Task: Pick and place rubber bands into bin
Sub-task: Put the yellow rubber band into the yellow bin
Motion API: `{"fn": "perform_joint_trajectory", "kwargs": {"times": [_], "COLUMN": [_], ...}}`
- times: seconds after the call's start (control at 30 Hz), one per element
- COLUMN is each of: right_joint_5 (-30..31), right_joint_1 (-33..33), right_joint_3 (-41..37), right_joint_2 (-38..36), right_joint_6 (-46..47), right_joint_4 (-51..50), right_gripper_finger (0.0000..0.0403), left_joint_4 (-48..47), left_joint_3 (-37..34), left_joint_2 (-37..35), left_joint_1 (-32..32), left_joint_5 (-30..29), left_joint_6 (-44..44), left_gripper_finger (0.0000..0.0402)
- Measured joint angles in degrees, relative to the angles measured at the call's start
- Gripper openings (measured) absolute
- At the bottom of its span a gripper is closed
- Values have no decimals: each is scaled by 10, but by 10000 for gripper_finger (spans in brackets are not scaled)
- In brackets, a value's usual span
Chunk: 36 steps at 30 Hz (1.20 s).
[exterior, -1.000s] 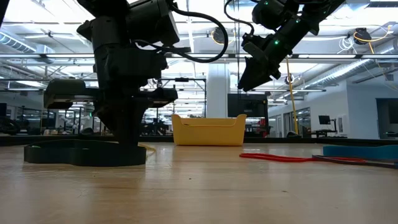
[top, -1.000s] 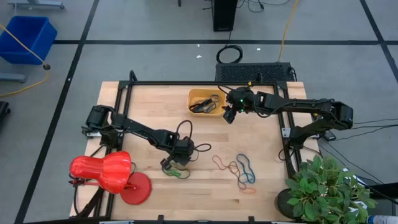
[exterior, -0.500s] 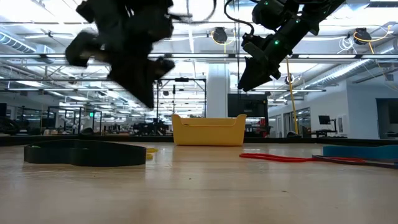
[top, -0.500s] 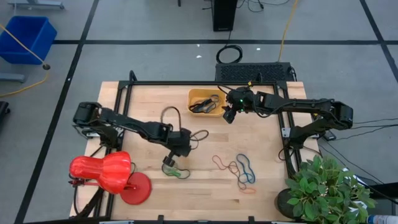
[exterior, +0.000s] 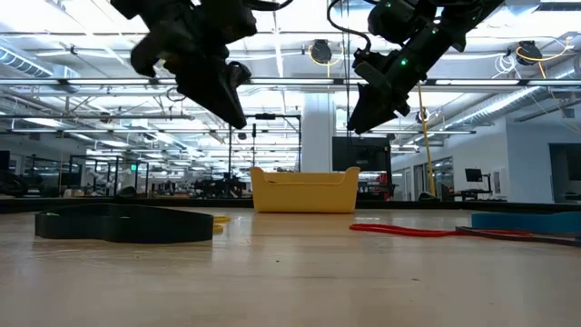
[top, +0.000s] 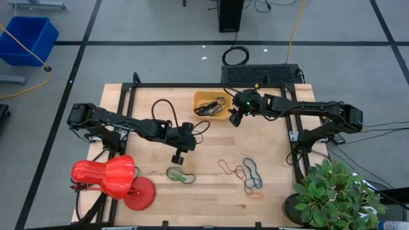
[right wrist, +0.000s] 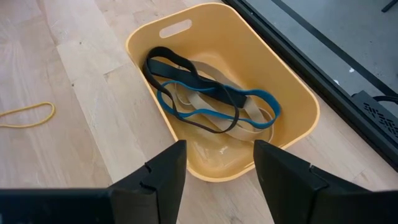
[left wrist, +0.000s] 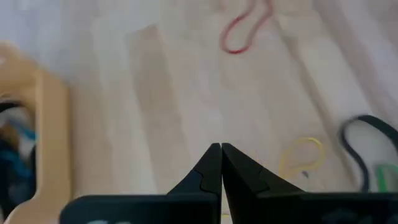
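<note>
The orange-yellow bin (top: 211,104) stands at the table's far middle and holds black, blue and tan rubber bands (right wrist: 211,99). My left gripper (top: 176,158) is shut and empty in the air above the table (exterior: 238,118). A black and green band (top: 180,174) lies just on its near side. More bands, red (top: 225,167), blue (top: 252,171) and orange (top: 254,193), lie flat at the near right. A thin yellow band (left wrist: 301,155) lies on the wood. My right gripper (top: 235,119) is open and empty, raised beside the bin's right end (right wrist: 217,158).
A red lamp (top: 105,177) stands at the table's near left corner and a potted plant (top: 335,191) at the near right. A black frame (top: 128,96) runs along the table's edges. A blue crate (top: 27,37) sits on the floor far left.
My left gripper has risen off the black and green band and gone up and toward the table's far edge, tipping as it went. The band has stayed lying on the table. My right gripper has kept still.
</note>
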Motion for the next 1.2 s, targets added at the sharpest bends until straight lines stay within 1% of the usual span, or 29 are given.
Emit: {"fn": "perform_joint_trajectory", "kwargs": {"times": [0.13, 0.23, 0.4, 0.63, 0.77, 0.93, 1.03, 1.2], "right_joint_5": [0, 0, 0, 0, 0, 0, 0, 0], "right_joint_1": [0, 0, 0, 0, 0, 0, 0, 0], "right_joint_3": [0, 0, 0, 0, 0, 0, 0, 0], "right_joint_2": [0, 0, 0, 0, 0, 0, 0, 0], "right_joint_6": [0, 0, 0, 0, 0, 0, 0, 0], "right_joint_4": [0, 0, 0, 0, 0, 0, 0, 0], "right_gripper_finger": [180, 180, 180, 180, 180, 180, 180, 180], "left_joint_4": [2, 0, 0, 0, -4, -4, -3, 0], "left_joint_3": [0, 0, 0, 1, 1, 1, 1, 1], "left_joint_2": [0, 0, 0, 0, 0, -1, -1, -1], "left_joint_1": [0, 0, 0, -4, -4, -4, -4, -4], "left_joint_5": [-41, -47, -59, -60, -60, -60, -60, -57], "left_joint_6": [-1, -10, -46, -43, -48, -55, -90, -130], "left_gripper_finger": [8, 9, 34, 74, 118, 200, 243, 286]}}
